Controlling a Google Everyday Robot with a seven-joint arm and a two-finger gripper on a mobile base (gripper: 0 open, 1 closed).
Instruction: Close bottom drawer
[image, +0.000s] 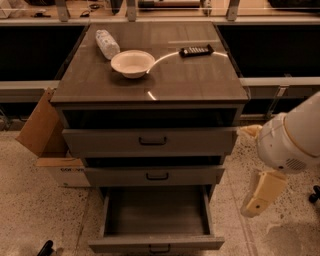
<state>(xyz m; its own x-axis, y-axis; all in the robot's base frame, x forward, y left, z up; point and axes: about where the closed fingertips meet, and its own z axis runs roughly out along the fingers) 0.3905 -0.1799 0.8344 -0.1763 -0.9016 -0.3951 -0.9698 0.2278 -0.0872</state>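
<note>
Apparently hand (260, 199) hangs right of open bottom drawer (155, 215).

Robot lab or workshop, not a home.
Speckled terrazzo floor (30, 220), long grey bench rail (280, 81), brown cardboard box (42, 130) beside a grey three-drawer cabinet (150, 85); cream gripper (252, 207) hangs right of it.

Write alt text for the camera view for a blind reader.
The slim grey bottom drawer of a three-drawer cabinet stands pulled out, showing a bare grey box. The robot's cream gripper hangs at the picture's right, clear of the cabinet.
</note>
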